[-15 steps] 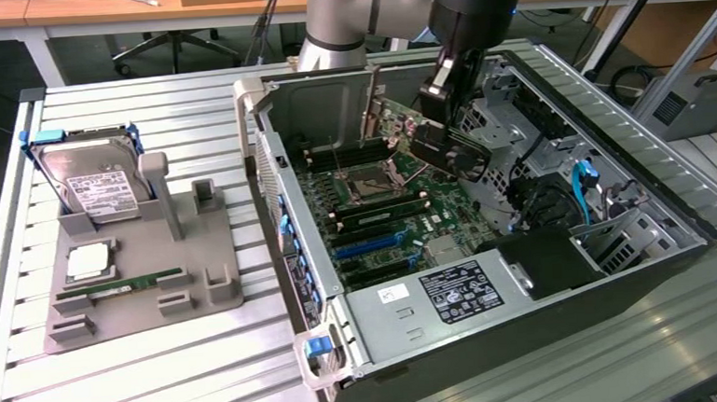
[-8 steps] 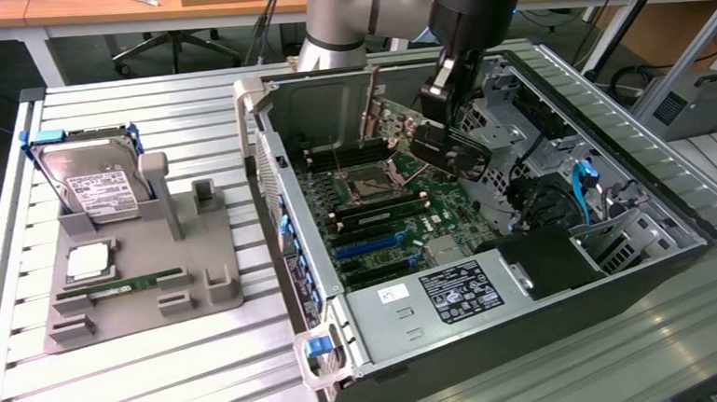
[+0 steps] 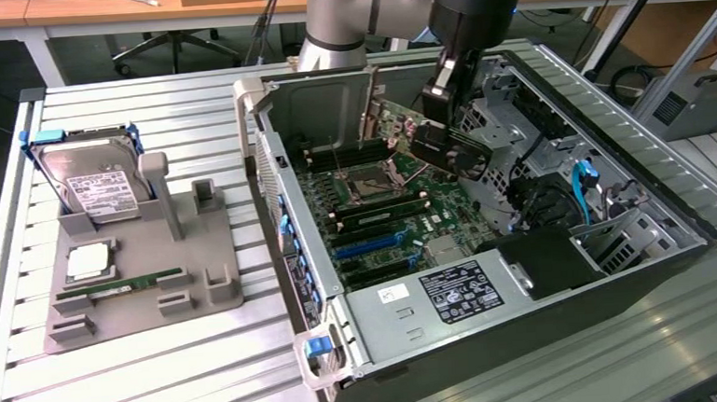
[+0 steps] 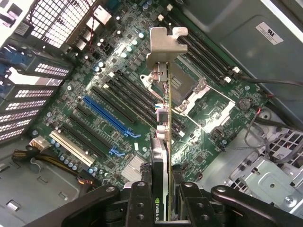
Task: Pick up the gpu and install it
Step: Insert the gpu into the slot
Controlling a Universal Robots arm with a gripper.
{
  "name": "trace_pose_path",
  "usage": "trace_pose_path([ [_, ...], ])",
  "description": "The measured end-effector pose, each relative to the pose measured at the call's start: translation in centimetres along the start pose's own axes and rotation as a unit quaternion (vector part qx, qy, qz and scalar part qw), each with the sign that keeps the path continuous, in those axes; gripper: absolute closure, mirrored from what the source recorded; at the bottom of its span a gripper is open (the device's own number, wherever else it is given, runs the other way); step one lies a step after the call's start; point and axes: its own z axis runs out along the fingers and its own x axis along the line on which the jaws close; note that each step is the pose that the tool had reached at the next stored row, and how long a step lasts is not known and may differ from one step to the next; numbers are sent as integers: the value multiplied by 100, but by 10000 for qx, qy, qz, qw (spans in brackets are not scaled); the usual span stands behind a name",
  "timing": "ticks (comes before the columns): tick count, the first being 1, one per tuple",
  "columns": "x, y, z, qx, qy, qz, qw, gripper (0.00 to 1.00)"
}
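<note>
the gripper (image 3: 443,112) is clenched on the gpu (image 3: 452,150), holding the dark card near its middle inside the open computer case (image 3: 554,348). in the exterior view the card hangs tilted below the gripper, over the middle of the motherboard (image 3: 379,232) and near the cpu socket (image 3: 364,184). in the wrist view the card is seen edge-on, running straight out from between the two black fingers (image 4: 138,203), which press on its flat faces. its silver bracket (image 4: 165,45) is at the far end, away from the gripper. the card's edge lies over the black slots beside the socket, with the blue slot (image 4: 106,116) off to one side. whether the card touches the board cannot be told. a hard drive (image 3: 96,184) stands in a grey holder (image 3: 153,312) on the worktop (image 3: 158,391), well apart from the case.
</note>
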Motion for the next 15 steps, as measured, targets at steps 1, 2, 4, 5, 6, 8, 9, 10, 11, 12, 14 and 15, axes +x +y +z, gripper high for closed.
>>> trace_pose_path([
  [1, 0, 0, 0, 0, -1, -16, 10000, 73],
  [2, 0, 0, 1, 0, -3, -35, 10000, 73],
  [4, 0, 0, 1, 0, -4, -65, 10000, 73],
  [5, 0, 0, 1, 0, -5, -81, 10000, 73],
  [6, 0, 0, 1, 0, -6, -94, 10000, 73],
  [8, 0, 0, 1, 0, -7, -122, 9999, 73],
  [9, 0, 0, 1, 1, -7, -137, 9999, 73],
  [10, 0, 0, 1, 1, -8, -149, 9999, 73],
  [11, 0, 0, 1, 2, -8, -159, 9999, 73],
  [12, 0, 0, 1, 2, -8, -170, 9999, 73],
  [14, 0, 0, 1, 3, -9, -198, 9998, 73],
  [15, 0, 0, 1, 3, -10, -211, 9998, 73],
])
